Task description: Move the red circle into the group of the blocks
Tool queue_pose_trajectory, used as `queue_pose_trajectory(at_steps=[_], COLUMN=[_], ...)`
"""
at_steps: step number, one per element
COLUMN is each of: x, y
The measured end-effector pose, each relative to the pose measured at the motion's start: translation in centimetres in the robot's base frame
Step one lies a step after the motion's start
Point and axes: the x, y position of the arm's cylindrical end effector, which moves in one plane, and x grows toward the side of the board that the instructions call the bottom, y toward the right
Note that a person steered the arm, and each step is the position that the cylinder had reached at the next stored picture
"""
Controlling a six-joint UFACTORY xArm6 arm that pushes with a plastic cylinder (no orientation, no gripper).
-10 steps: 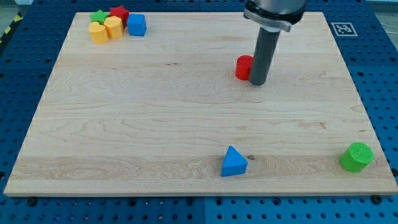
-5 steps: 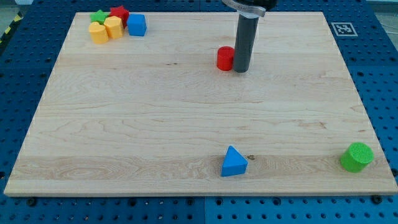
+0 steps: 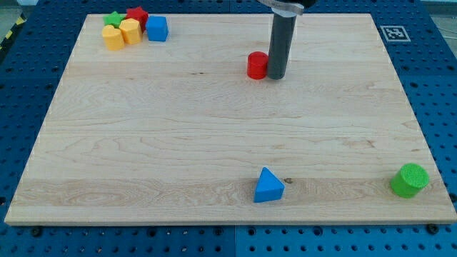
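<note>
The tip point(image 3: 275, 76) holds nothing; it touches the red circle point(image 3: 257, 65) at that block's 3 o'clock side. The red circle stands upright on the board point(image 3: 178, 143).

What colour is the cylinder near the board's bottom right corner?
Green, ridged cylinder; the camera view shows it clearly.

This looks like a robot lab, a place for testing. A flat light wooden board point(image 3: 214, 143) lies on a blue metal table full of small round holes point(image 3: 443, 86), the kind used to bolt machines down. A black and white square code sticker point(image 3: 395, 33) sits at the board's top right corner. A dark straight robot rod point(image 3: 280, 43) stands on the board among small coloured plastic toy blocks point(image 3: 133, 28).
</note>
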Motion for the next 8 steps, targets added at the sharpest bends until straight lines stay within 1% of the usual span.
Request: queue_pose_trajectory(at_steps=[1, 2, 3, 4, 5, 6, 7, 8], x=[-2.7, -3.0, -4.2, -3.9, -1.5, -1.9, -3.7, -4.2], y=[-2.1, -4.7, -7.5, -8.3, -7.0, -9.4, -12.8, -15.6])
